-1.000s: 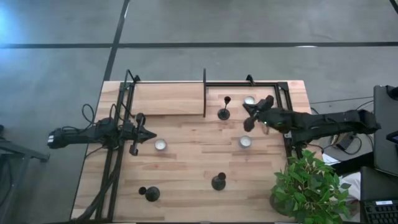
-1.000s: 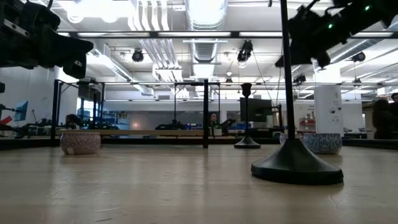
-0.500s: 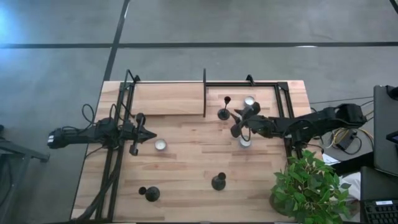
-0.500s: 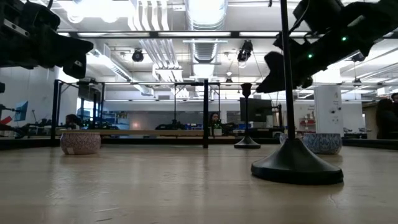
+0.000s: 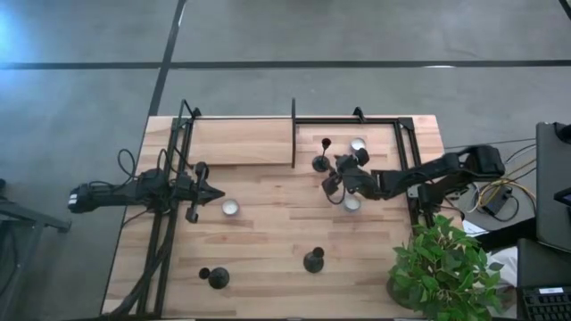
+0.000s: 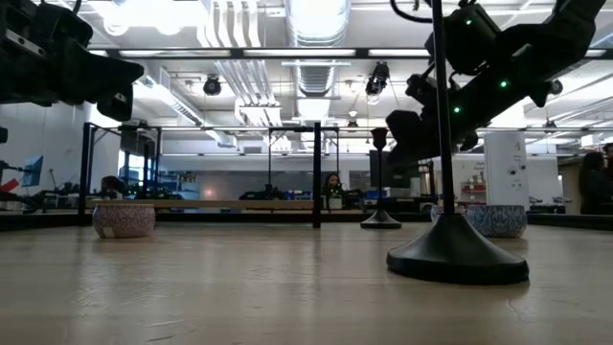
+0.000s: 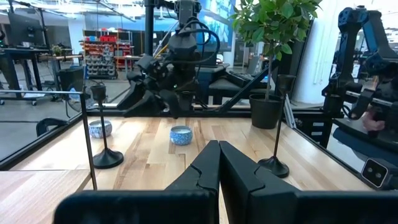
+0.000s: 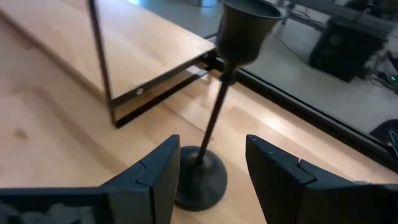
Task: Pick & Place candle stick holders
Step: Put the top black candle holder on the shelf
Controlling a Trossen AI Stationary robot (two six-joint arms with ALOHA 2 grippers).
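Three black candle stick holders stand upright on their round bases: one at the far middle (image 5: 321,163), one at the near middle (image 5: 313,261), one at the near left (image 5: 217,278). My right gripper (image 5: 336,173) is open just right of the far holder. In the right wrist view its fingers (image 8: 155,180) stand either side of that holder's stem (image 8: 214,118), above the base (image 8: 199,182), without touching. My left gripper (image 5: 211,190) is shut and empty over the table's left part, also shown in its own wrist view (image 7: 217,167).
Three small patterned bowls sit on the table: one beside my left gripper (image 5: 230,208), one under the right arm (image 5: 351,203), one at the far right (image 5: 358,144). A thin black upright post (image 5: 293,134) stands left of the far holder. A potted plant (image 5: 443,267) stands at the near right corner.
My right gripper has moved toward the table's left edge and come down to the far candle stick holder, so that its open fingers now stand beside the stem. The holder has stayed in place.
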